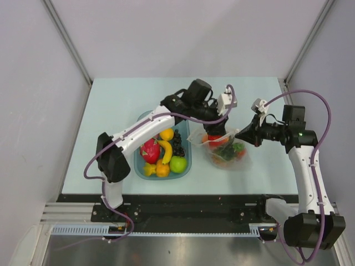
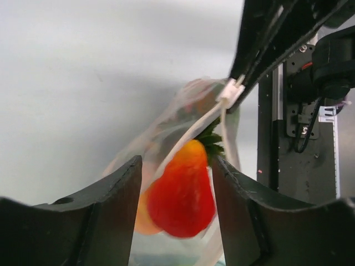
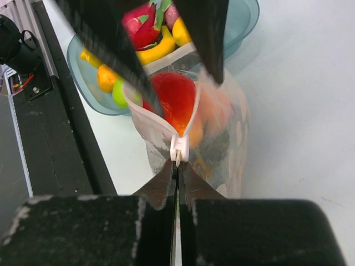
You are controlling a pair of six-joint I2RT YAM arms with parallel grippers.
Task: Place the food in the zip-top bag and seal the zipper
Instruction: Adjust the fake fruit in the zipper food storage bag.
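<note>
1. On my overhead view the blue tray (image 1: 187, 166) sits on the pale table (image 1: 111, 111), just left of the zip-top bag (image 1: 239, 160). The left arm reaches across the tray's far end.
2. Loose food lies in the tray: a pink dragon fruit (image 1: 150, 151), a banana (image 1: 166, 152), dark grapes (image 1: 177, 146) and a green apple (image 1: 178, 164).
3. The bag stands right of the tray with its mouth up. I can see red and green pieces through its clear wall.
4. The two grippers crowd the bag's mouth from opposite sides, so from overhead the opening itself is mostly hidden from me.
5. The right gripper (image 3: 178, 166) has its jaws pressed fully together on the end of the zipper (image 3: 178, 148), holding that corner of the bag up.
6. The left gripper (image 1: 216, 131) hangs over the mouth, its fingers (image 2: 119, 199) parted roughly halfway.
7. A red piece (image 2: 182, 199) with green leaves sits between those fingers, in the bag's mouth.
8. The left wrist view is blurred low down; the piece looks free of the fingers, but I cannot tell for certain.
</note>
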